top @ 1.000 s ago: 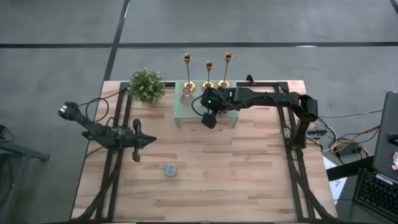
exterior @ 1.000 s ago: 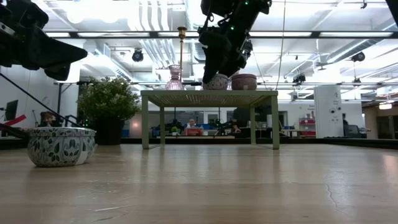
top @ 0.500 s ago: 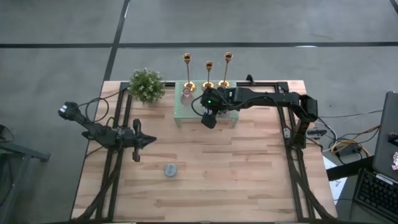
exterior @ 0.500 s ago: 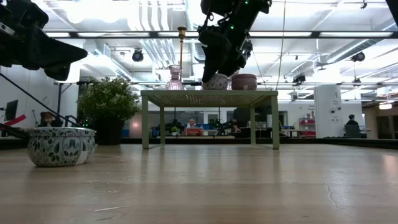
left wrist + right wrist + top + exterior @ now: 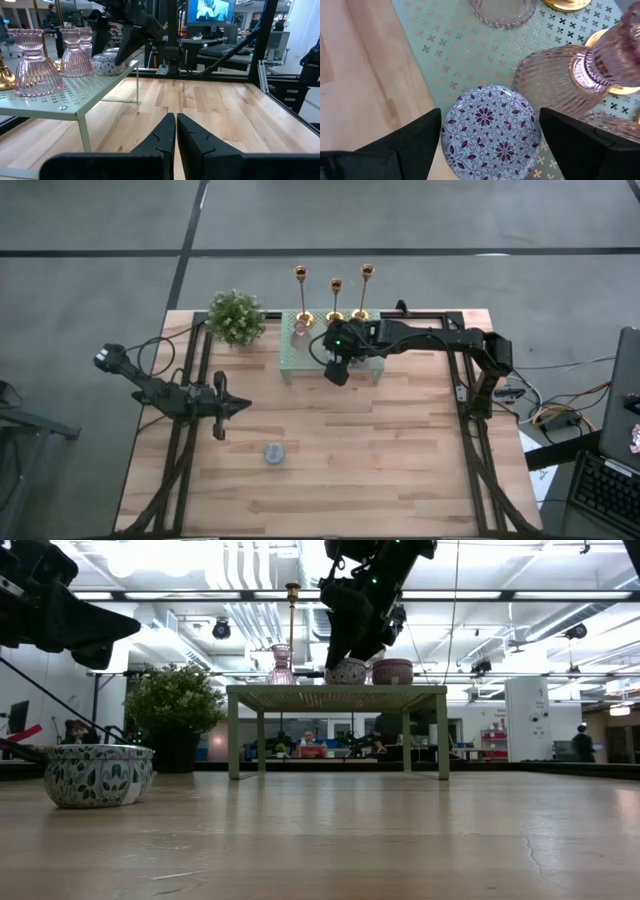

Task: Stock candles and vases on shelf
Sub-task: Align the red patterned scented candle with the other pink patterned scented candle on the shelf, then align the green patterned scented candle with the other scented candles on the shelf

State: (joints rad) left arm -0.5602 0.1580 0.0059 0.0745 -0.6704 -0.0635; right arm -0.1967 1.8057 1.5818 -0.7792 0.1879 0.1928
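The mint-green shelf (image 5: 300, 358) stands at the table's far middle. On it stand pink ribbed glass vases (image 5: 30, 65) (image 5: 75, 52) (image 5: 560, 75) and a round candle with a white and purple flower pattern (image 5: 492, 132), close to the shelf's near edge (image 5: 348, 671). My right gripper (image 5: 338, 372) hangs over that candle, open, one finger at each side of it (image 5: 490, 145). A second patterned candle (image 5: 274, 453) rests on the table (image 5: 97, 775). My left gripper (image 5: 176, 116) is shut and empty above the table's left part (image 5: 240, 408). My right gripper comes at the patterned candle from above, pointing down. Its fingers (image 5: 415, 145) stand right at the candle's two opposite sides (image 5: 445, 135). I cannot tell whether they touch it. The candle stands flat on the shelf's mesh top.
Three gold candlesticks (image 5: 335, 300) stand at the shelf's far edge. A leafy potted plant (image 5: 236, 317) stands left of the shelf. The wood between the shelf and the table's near edge is bare apart from the second candle.
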